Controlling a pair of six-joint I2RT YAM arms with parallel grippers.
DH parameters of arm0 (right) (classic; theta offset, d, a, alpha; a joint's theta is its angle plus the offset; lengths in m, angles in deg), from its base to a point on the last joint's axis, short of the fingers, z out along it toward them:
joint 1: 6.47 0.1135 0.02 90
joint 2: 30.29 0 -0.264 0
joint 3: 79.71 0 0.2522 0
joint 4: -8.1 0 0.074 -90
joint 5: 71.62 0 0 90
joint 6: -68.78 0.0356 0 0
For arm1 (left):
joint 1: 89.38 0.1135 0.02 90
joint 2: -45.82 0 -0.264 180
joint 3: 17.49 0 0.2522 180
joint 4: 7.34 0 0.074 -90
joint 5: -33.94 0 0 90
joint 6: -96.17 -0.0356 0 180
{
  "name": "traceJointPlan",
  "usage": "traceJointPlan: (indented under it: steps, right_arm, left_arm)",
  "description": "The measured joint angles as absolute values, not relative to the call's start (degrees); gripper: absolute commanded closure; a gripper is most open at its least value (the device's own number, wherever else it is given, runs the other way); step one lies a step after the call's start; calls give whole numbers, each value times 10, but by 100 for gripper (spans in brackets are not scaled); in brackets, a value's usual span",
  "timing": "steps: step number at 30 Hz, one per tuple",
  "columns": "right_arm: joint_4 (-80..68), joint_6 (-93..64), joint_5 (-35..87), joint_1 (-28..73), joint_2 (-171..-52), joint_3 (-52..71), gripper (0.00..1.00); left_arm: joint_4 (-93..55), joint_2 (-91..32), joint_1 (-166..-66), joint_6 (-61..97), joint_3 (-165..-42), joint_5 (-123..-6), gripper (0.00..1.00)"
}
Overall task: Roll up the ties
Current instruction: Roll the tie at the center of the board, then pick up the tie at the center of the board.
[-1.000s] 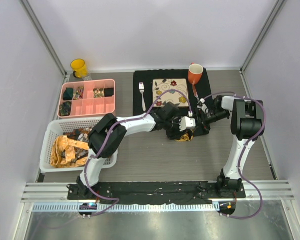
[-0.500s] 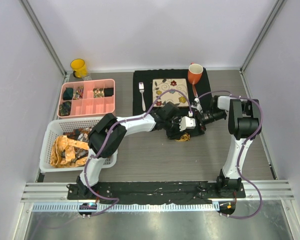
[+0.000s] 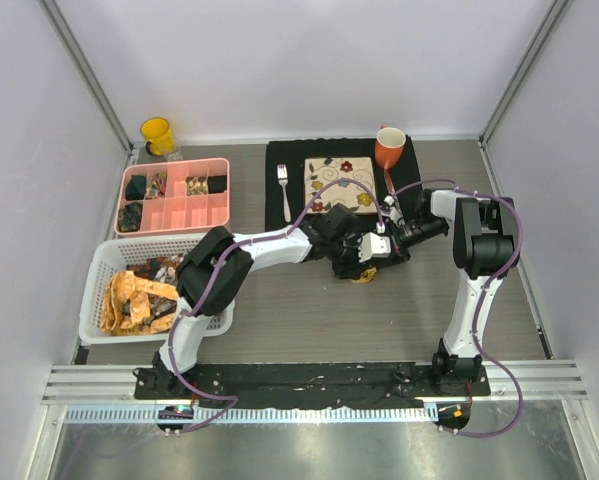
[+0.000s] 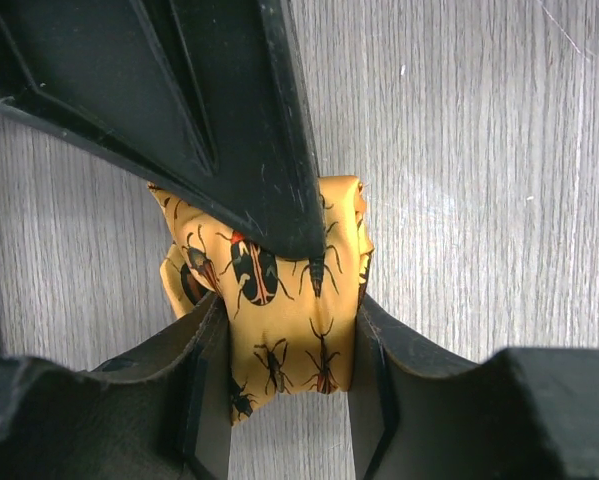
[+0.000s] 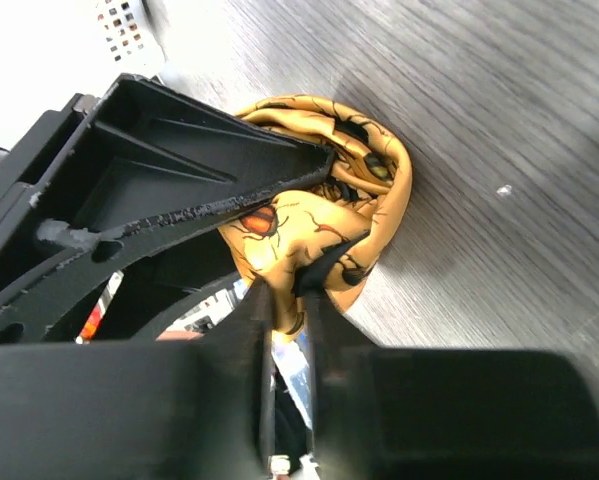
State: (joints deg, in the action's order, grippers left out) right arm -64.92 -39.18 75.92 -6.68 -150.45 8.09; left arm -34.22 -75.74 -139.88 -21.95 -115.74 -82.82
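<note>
Mid-roll on one yellow tie [image 4: 284,345] on the table [image 3: 299,320], squeezed across by the left gripper [image 4: 287,318], pinched at a fold by the near-closed right gripper [image 5: 284,292]; heap of unrolled ties [image 3: 139,295] in the basket [image 3: 97,262] to go.

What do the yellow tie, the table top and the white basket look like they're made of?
Tie: woven fabric, maybe silk or polyester; it has a slight sheen, soft folds and printed beetles. Table top: grey wood-grain, likely matte laminate, judging by the fine regular streaks. Basket: white plastic, going by its moulded slotted walls.
</note>
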Motion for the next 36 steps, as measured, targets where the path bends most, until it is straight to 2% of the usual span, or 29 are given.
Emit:
traceJointPlan:
  steps: [2, 3, 5, 6, 14, 22, 27, 36]
  right_arm:
    - [-649, -385, 759, -67, -1504, 82, 99]
    - [-648, -382, 759, -67, -1504, 82, 99]
    - [-647, -380, 759, -67, -1504, 82, 99]
    - [-644, -380, 760, -67, -1504, 81, 99]
    - [-620, -399, 768, -67, -1484, 53, 99]
    - [-609, -416, 758, -62, -1460, 36, 99]
    - [-592, -415, 750, -45, -1441, 29, 99]
    - [-564, -387, 737, -28, -1412, 22, 99]
  left_arm:
    - [-342, -757, -1399, -220, -1157, -828, 42]
    - [-340, -757, -1399, -221, -1157, -826, 28]
    - [-331, -756, -1398, -223, -1151, -825, 15]
    - [-326, -756, -1397, -217, -1141, -821, 0]
    - [-230, -687, -1375, -165, -1026, -824, 0]
    - [-95, -571, -1361, -144, -875, -768, 0]
    - [-172, -600, -1363, -155, -950, -781, 0]
    - [-132, -635, -1366, -150, -963, -819, 0]
